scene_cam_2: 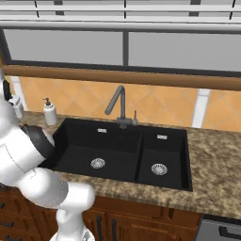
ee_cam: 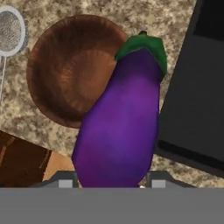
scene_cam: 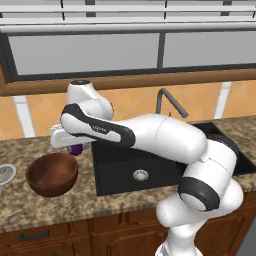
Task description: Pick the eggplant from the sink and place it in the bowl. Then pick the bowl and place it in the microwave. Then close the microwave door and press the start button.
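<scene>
so, granite counter [scene_cam: 60, 200] runs across the whole width, with the black double sink [scene_cam_2: 117, 153] set into it; both basins have a silver drain, and the dark curved faucet [scene_cam_2: 117, 106] stands at the back between them. a white soap dispenser [scene_cam_2: 50, 113] stands on the counter near the sink's back left corner. white arm [scene_cam: 165, 140] reaches left over the sink's left edge, hand hanging above the counter between sink and bowl. reddish-brown wooden bowl [scene_cam: 52, 173] sits on the counter just left of the sink, upright, nothing inside it in the hand view. grey-white mesh dish [scene_cam: 6, 173] lies left of the bowl, near it, apart. gripper [ee_cam: 111, 181] jaws are clamped on the eggplant [ee_cam: 120, 122], one finger each side of its fat end; green stem end points away from the hand. eggplant is off the counter, out of the sink, hanging beside the bowl's rim on the sink side. in the left base view it's just a purple bit under the hand, by the bowl's far right edge
</scene>
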{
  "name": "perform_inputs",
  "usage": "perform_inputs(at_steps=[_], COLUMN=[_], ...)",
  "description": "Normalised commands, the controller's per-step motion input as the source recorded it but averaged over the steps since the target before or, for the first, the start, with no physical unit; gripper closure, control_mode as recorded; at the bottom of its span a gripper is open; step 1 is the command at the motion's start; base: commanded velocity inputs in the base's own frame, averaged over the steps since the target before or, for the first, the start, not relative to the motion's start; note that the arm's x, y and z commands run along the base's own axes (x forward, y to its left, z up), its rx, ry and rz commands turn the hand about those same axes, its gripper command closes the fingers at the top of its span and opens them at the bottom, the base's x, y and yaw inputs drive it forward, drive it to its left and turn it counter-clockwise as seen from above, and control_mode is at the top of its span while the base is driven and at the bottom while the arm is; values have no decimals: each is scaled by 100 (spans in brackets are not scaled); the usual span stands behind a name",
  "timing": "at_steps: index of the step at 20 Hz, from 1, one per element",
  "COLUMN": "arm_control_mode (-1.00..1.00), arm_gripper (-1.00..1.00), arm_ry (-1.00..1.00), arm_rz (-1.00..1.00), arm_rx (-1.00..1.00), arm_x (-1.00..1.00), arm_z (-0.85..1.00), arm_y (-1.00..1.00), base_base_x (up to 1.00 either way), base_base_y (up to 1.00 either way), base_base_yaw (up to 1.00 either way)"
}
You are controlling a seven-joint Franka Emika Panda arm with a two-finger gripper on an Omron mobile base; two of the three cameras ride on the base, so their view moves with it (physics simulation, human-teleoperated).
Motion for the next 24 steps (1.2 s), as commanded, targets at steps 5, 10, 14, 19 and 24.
perform_inputs(at_steps=[5, 10, 14, 19, 24], arm_control_mode=[-100, -100, -100, -100, -100], arm_gripper=[100, 100, 100, -100, -100], arm_ry=[3, 0, 0, 0, 2], arm_rz=[10, 3, 0, 0, 0], arm_rx=[-28, -11, -2, 0, 0], arm_x=[19, 35, 48, 27, 0], arm_z=[-82, -63, -43, -38, -39], arm_y=[79, 36, 13, 2, 0], base_base_x=[0, 0, 0, 0, 0], base_base_y=[0, 0, 0, 0, 0], base_base_yaw=[0, 0, 0, 0, 0])
